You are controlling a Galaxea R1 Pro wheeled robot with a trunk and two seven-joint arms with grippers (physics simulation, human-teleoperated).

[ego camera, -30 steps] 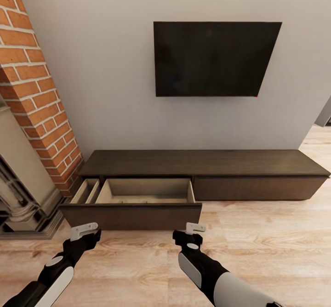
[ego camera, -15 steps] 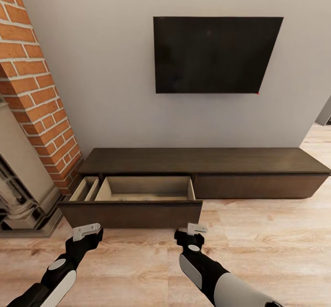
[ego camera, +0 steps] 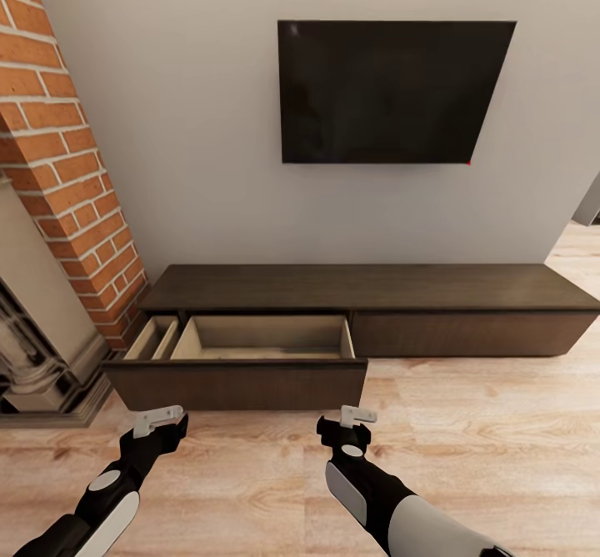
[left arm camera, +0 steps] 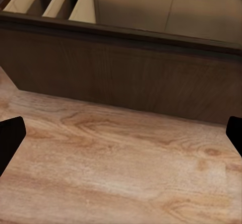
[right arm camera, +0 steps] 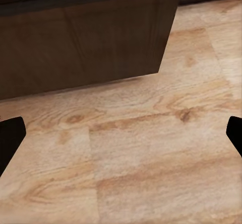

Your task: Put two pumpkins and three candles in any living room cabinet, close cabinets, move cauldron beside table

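Drawer front (ego camera: 237, 383) ahead of both grippers hides the drawer's near floor. Fireplace (ego camera: 33, 348), left of the left gripper (ego camera: 158, 420), is cut by the edge. Fingertips (left arm camera: 10, 138) are clipped at the borders.

Long low dark-brown cabinet (ego camera: 367, 288) stands against the wall at twelve o'clock; its left drawer (ego camera: 242, 369) is pulled open, pale beige interior bare.

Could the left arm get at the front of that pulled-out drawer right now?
Probably yes. The left end effector hangs open just before the drawer front, with bare floor between them and nothing in the way.
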